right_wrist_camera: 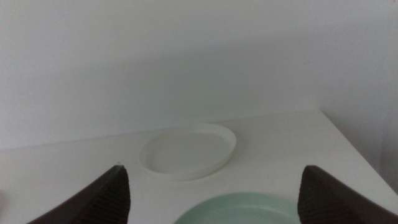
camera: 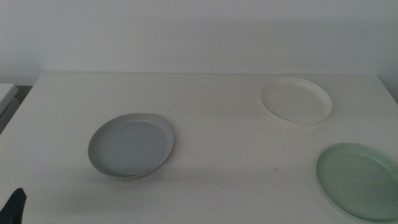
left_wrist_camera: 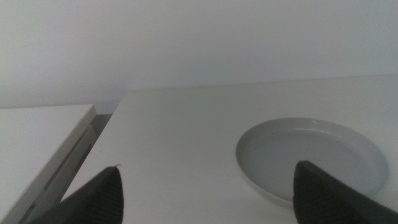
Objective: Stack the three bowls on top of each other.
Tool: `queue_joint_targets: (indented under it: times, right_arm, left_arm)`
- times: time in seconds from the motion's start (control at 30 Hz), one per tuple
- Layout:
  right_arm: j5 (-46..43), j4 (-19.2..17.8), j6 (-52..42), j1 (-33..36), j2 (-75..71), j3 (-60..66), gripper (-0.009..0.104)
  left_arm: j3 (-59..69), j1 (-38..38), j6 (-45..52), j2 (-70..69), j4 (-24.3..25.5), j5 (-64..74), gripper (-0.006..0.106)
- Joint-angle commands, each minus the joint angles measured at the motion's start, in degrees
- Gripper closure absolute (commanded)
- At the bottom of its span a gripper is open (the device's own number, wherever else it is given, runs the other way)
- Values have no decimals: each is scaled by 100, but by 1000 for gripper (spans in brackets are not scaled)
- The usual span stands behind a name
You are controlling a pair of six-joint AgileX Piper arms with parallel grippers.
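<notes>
White table [camera: 217, 155], three bowls upright, unstacked

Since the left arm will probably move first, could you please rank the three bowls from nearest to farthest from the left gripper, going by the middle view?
From the left gripper, at the table's near left corner:
1. Light grey bowl, left of centre.
2. White bowl, far right.
3. Pale green bowl, near right edge.

No readable text, labels, brands, numbers or signs anywhere in the three views.
</notes>
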Motion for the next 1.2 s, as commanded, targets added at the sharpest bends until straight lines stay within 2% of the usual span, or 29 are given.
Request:
queue_joint_targets:
  times: [0.0,0.07,0.17,0.33,0.43,0.53,0.7,0.77,0.83,0.9,1.0,1.17]
  right_arm:
    - [124,-32,7,8,-22,19,2]
    - [303,15,63,8,-22,-175,2]
    - [508,276,246,8,668,-707,2]
    - [2708,307,246,8,2401,-2603,2]
    - [3662,-41,66,8,3279,-3573,2]
    - [4007,-301,36,8,3941,-4162,2]
    - [4362,-319,-137,8,4671,-4562,2]
    - [4666,-345,-9,8,4964,-4641,2]
    - [5069,-575,374,-52,5420,-4872,3]
    - [5344,-640,412,-209,5939,-5125,5]
    - [5187,-615,191,-573,6606,-5303,11]
    - [4767,-187,-36,-1328,7781,-5359,19]
  left_arm:
    - [5,-32,-15,-23,0,-76,7]
    - [5,-32,-15,-23,0,-76,7]
    - [5,-32,-15,-23,0,-76,7]
    - [5,-32,-15,-23,0,-76,7]
    - [5,-32,-15,-23,0,-76,7]
    - [5,-32,-15,-23,0,-76,7]
    - [5,-32,-15,-23,0,-76,7]
    - [5,-32,-15,-23,0,-76,7]
    - [5,-32,-15,-23,0,-76,7]
    - [5,-32,-15,-23,0,-76,7]
    - [5,-32,-15,-23,0,-76,7]
    - [5,-32,-15,-23,0,-76,7]
